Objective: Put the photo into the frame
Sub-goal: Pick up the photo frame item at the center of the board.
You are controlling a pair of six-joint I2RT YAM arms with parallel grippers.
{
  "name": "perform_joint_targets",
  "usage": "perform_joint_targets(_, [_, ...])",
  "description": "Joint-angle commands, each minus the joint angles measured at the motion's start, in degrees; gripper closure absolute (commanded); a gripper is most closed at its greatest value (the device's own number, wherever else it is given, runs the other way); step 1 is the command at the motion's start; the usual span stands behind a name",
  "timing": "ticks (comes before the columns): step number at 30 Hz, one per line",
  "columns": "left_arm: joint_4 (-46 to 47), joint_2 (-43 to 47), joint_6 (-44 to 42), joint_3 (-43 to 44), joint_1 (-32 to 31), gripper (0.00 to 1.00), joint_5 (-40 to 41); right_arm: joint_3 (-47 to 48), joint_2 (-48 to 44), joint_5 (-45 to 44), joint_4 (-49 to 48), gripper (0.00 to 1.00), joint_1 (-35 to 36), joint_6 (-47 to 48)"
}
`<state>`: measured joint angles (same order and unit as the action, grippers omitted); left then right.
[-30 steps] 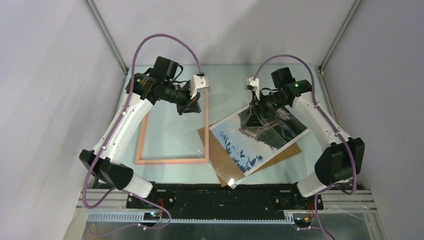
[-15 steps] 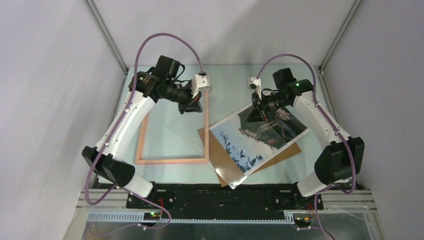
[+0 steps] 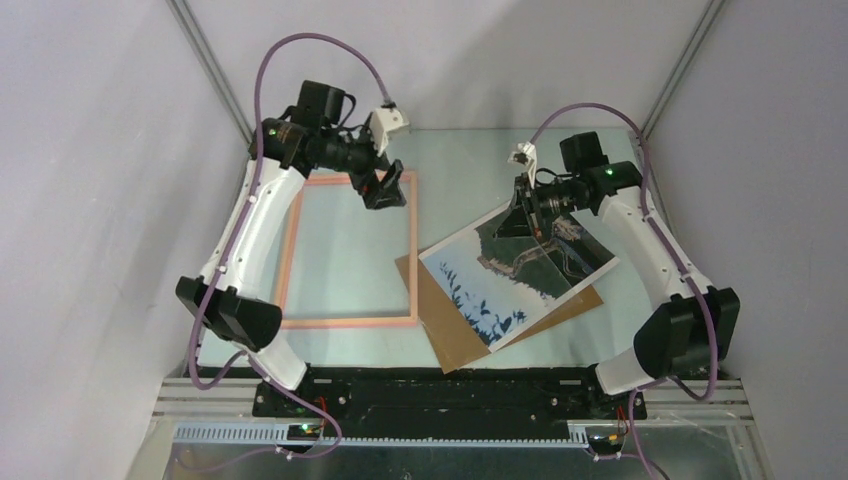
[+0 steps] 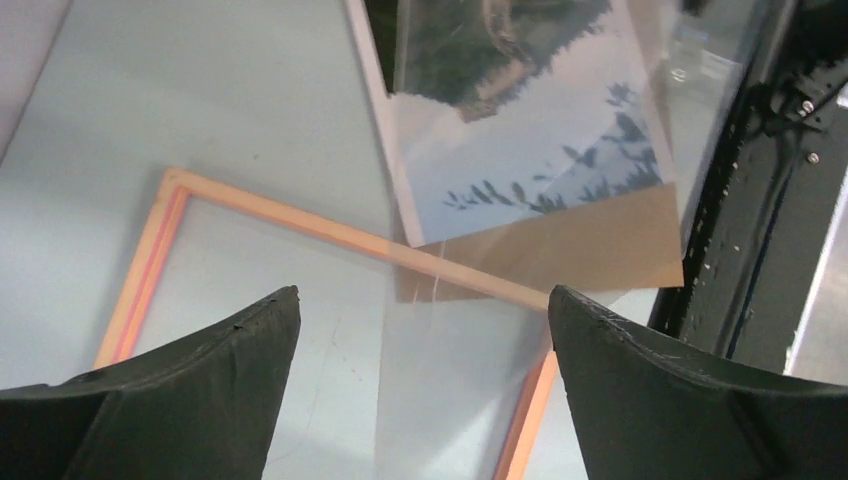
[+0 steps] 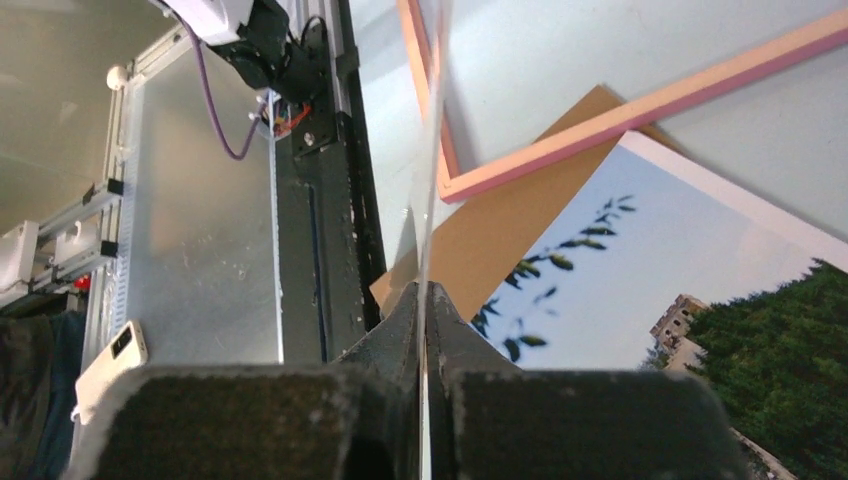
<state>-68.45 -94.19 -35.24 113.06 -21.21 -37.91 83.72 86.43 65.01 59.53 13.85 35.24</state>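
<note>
The photo (image 3: 520, 275) lies tilted on a brown backing board (image 3: 450, 335) at the right of the table, also visible in the right wrist view (image 5: 650, 270) and the left wrist view (image 4: 520, 150). The salmon-pink frame (image 3: 350, 322) lies flat at the left, its right side touching the board. My right gripper (image 3: 522, 212) hovers over the photo's far corner, shut on a thin clear pane (image 5: 432, 150) that shows edge-on between its fingers. My left gripper (image 3: 385, 190) hangs open and holds nothing over the frame's far right corner (image 4: 300, 222).
The black base rail (image 3: 450, 390) runs along the near edge, close to the board's near corner. Grey enclosure walls with metal posts (image 3: 215, 75) close in the left, right and far sides.
My left gripper opened and drew back and up toward the far left. My right gripper closed on the clear pane and rose slightly; the pane's near corner came off the front edge.
</note>
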Motion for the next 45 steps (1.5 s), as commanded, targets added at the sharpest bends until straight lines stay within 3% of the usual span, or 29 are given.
perform_joint_targets(1, [2.7,-0.4,7.6,4.1,4.2,0.01,-1.5,-1.0,-5.6,3.9,-13.6,1.0,-0.6,-16.0])
perform_joint_targets(3, [4.0,0.3,10.0,4.0,6.1,0.0,-1.6,-1.6,-6.4,2.9,-20.3,1.0,-0.6,-24.3])
perform_joint_targets(10, [7.6,5.3,15.3,1.3,12.8,0.0,4.4,-2.1,-5.0,-1.1,-31.0,1.0,-0.6,-40.0])
perform_joint_targets(15, [9.0,9.4,18.6,-3.6,17.9,0.0,6.9,-2.8,-3.6,-4.2,-38.5,1.0,-1.2,-51.3])
perform_joint_targets(22, [11.6,12.7,21.4,-13.1,25.2,0.0,17.1,-6.8,-2.0,-2.9,-54.2,1.0,-3.7,-69.6])
perform_joint_targets(30, [16.6,8.2,25.0,-22.4,29.6,0.0,24.7,-10.0,-0.8,-0.2,-65.7,1.0,-5.2,-80.4])
perform_joint_targets(39, [17.3,-3.1,27.0,-23.4,30.7,0.01,32.1,-12.9,-1.1,0.7,-71.5,1.0,-6.3,-85.2])
perform_joint_targets(45, [17.3,-8.9,27.0,-22.9,30.9,0.08,34.4,-15.6,-1.9,1.1,-73.5,1.0,-6.7,-85.9])
